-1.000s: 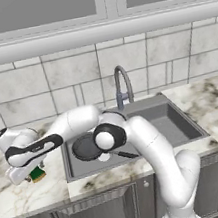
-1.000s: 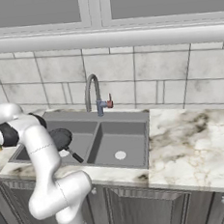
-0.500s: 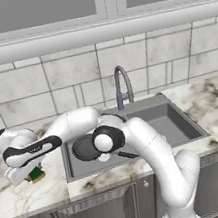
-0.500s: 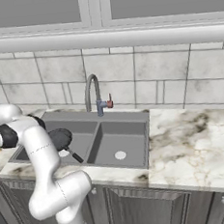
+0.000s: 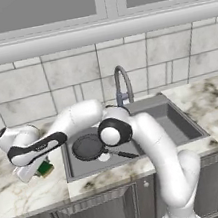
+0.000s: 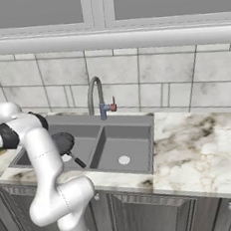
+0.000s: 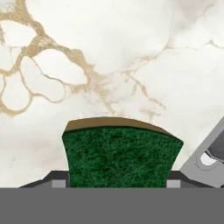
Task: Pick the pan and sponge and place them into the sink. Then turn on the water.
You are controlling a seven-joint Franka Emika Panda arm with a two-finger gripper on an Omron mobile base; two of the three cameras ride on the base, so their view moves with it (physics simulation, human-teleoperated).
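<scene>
Down at the left of the sink (image 5: 185, 127), the hand (image 5: 34, 170) is gripping the sponge (image 7: 120, 154) between its half-closed fingers, seemingly just above the marble counter (image 7: 122, 57). Meanwhile the pan (image 5: 88, 147) is lying in the left basin.

Left basin: the pan (image 5: 89, 147) takes part of the floor, its handle (image 5: 123, 153) angled toward the front wall.
Right basin (image 6: 122, 152): bare down to the drain, open from above.
Behind the divider: the faucet (image 5: 122, 83) arches over the sink (image 5: 181, 118).
Counter (image 5: 17, 193) left of sink: the sponge (image 5: 44, 168) is held in the gripper (image 5: 29, 171); marble around it is free.
</scene>
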